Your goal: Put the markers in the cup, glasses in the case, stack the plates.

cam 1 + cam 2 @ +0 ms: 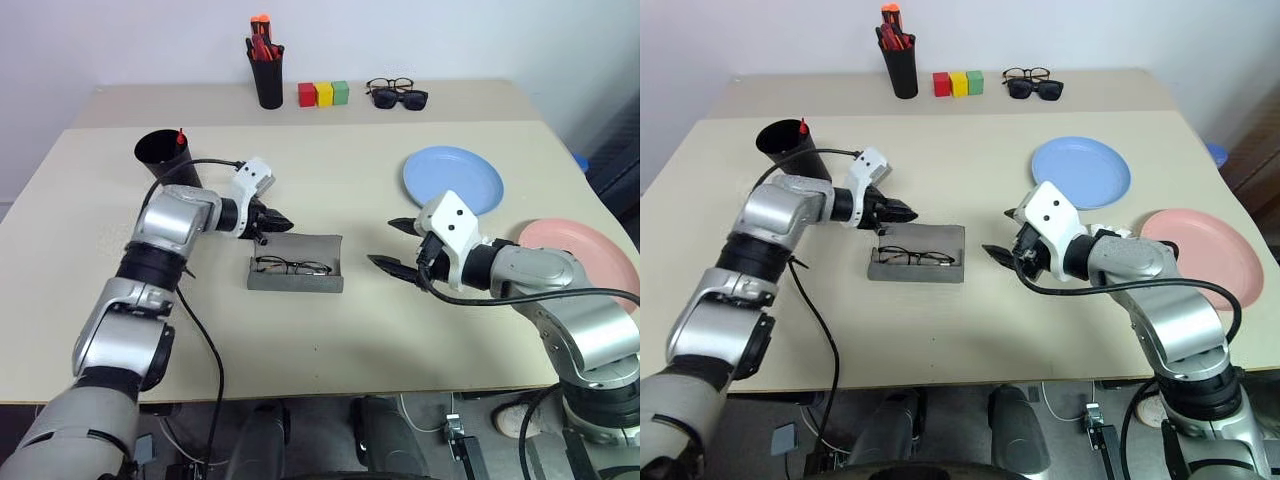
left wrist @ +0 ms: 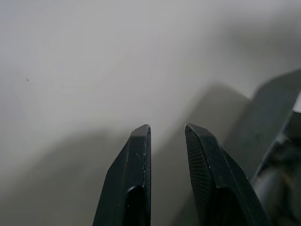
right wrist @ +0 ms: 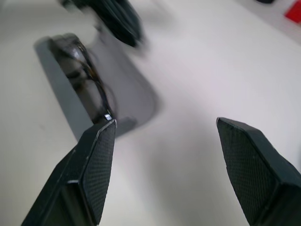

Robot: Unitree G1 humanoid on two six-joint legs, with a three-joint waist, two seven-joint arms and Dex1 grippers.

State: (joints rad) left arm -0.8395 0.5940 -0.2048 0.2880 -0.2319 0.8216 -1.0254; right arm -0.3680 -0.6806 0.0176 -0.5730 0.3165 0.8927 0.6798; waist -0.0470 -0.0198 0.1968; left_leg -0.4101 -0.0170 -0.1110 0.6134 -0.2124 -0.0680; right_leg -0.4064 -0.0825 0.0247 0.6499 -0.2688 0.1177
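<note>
The grey case (image 1: 296, 284) lies open mid-table, its lid behind it and the black wire-rimmed glasses (image 1: 292, 266) inside. My left gripper (image 1: 281, 222) hovers at the lid's back left corner; its fingers (image 2: 138, 160) stand a narrow gap apart with nothing between them. My right gripper (image 1: 381, 243) is open and empty just right of the case, seen past its fingertips (image 3: 101, 155). The black cup (image 1: 165, 158) at the left holds a red-tipped marker (image 1: 181, 135). The light blue plate (image 1: 453, 180) and the pink plate (image 1: 580, 255) lie apart on the right.
Along the back stand a narrow black cup of red and orange markers (image 1: 266, 75), red, yellow and green blocks (image 1: 323, 94), and dark sunglasses with spare spectacles (image 1: 398, 94). The table's front edge (image 1: 330, 392) runs just below my arms.
</note>
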